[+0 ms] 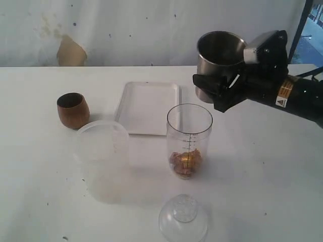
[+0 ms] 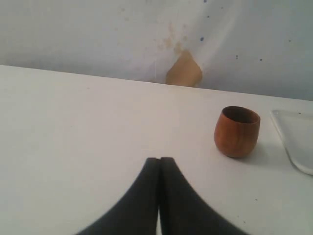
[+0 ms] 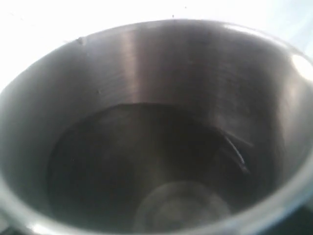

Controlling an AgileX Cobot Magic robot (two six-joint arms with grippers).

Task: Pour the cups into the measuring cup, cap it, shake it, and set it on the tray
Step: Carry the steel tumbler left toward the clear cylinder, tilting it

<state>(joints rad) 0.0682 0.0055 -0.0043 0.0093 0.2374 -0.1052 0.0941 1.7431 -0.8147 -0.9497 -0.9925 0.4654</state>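
My right gripper (image 1: 218,89) is shut on the brushed-steel tumbler (image 1: 219,53) and holds it roughly upright in the air, just behind and above the measuring cup (image 1: 189,132). In the right wrist view the tumbler's (image 3: 161,98) dark inside looks empty. The clear measuring cup stands open on the table with brown-gold pieces (image 1: 185,161) at its bottom. Left of the white tray (image 1: 146,108) stands the wooden cup (image 1: 73,110). My left gripper (image 2: 159,159) is shut on nothing, high over bare table, with the wooden cup (image 2: 236,132) ahead of it and apart from it.
A wide frosted plastic tub (image 1: 103,151) stands left of the measuring cup. A clear domed lid (image 1: 182,219) lies at the table's front edge. A corner of the tray (image 2: 293,142) shows in the left wrist view. A wall runs behind the table.
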